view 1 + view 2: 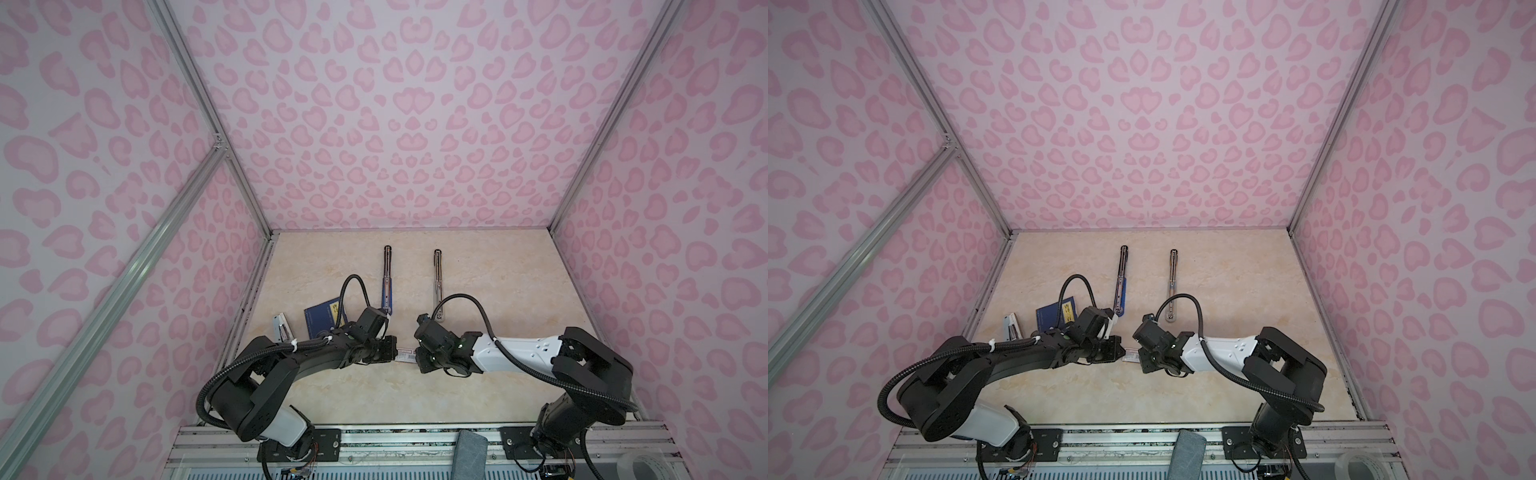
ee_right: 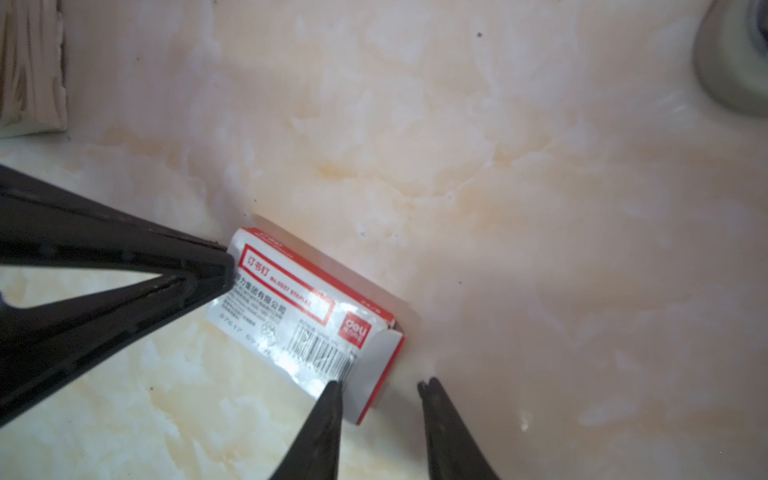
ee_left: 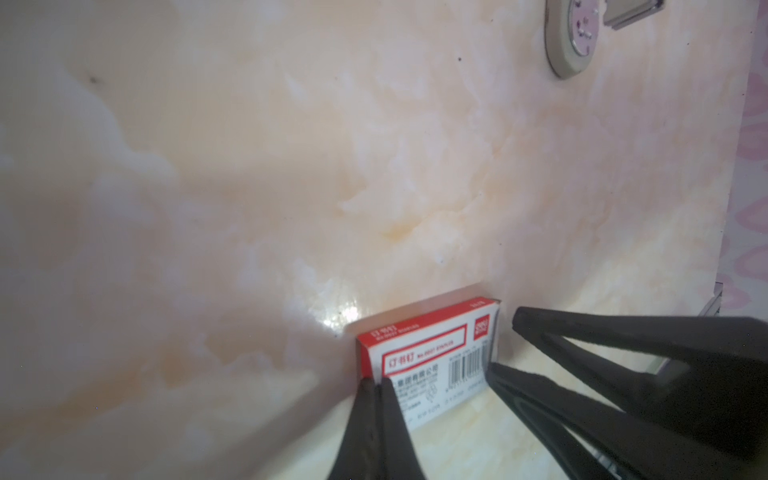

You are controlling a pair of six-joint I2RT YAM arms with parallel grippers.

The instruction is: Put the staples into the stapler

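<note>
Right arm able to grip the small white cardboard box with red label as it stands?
Probably yes. The right gripper is open at the barcode end of the white red-labelled box, one finger over it, one just past it, nothing between. The shut left gripper is at the opposite end, clear.

Light soft, even and rather dim from overhead in both top views, walls bowing at the wide-angle edges; wrist views hazier, one small glare spot on the marbled tabletop (image 3: pixel 340 316) beside the staple box (image 3: pixel 432 353), its label bleached in the right wrist view, stapler base (image 2: pixel 735 62) out of focus
</note>
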